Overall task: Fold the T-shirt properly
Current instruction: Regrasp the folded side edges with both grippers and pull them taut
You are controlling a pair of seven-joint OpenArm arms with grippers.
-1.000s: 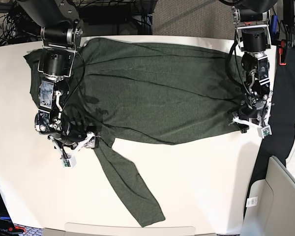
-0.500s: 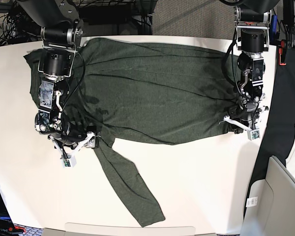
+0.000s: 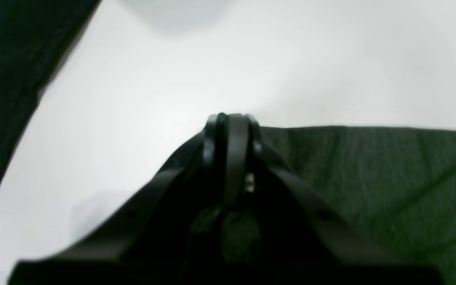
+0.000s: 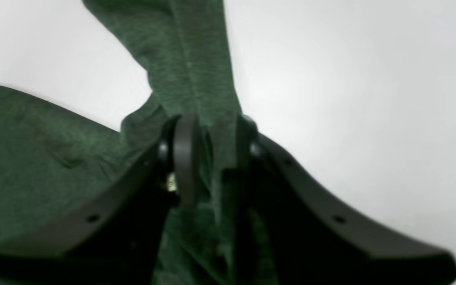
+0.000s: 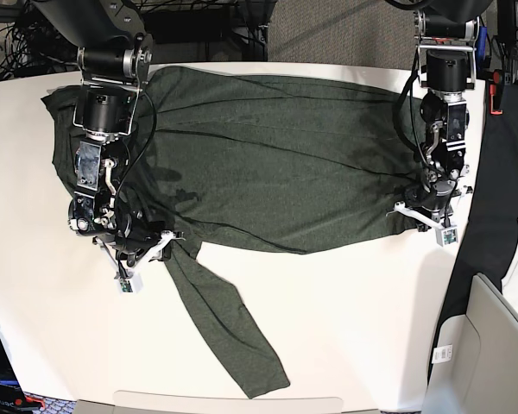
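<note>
The dark olive T-shirt (image 5: 268, 172) lies spread flat across the white table (image 5: 354, 328), one long sleeve (image 5: 224, 328) trailing toward the front edge. My left gripper (image 5: 417, 217) sits at the shirt's right hem corner. In the left wrist view its fingers (image 3: 230, 126) are pressed together, shut on the edge of the T-shirt fabric (image 3: 370, 178). My right gripper (image 5: 160, 243) is at the root of that sleeve. In the right wrist view it (image 4: 214, 134) is closing on a raised ridge of cloth where the sleeve (image 4: 192, 59) joins the shirt body (image 4: 34, 158).
A black cloth (image 5: 501, 172) hangs off the table's right side. A grey bin (image 5: 483, 354) stands at the lower right. Cables and a rack line the back edge. Bare table shows in front of the shirt on both sides of the sleeve.
The left gripper has closed on the fabric, and the right gripper is still closing. The left one shifted slightly left onto the hem corner, and the right one moved a little right to the sleeve root.
</note>
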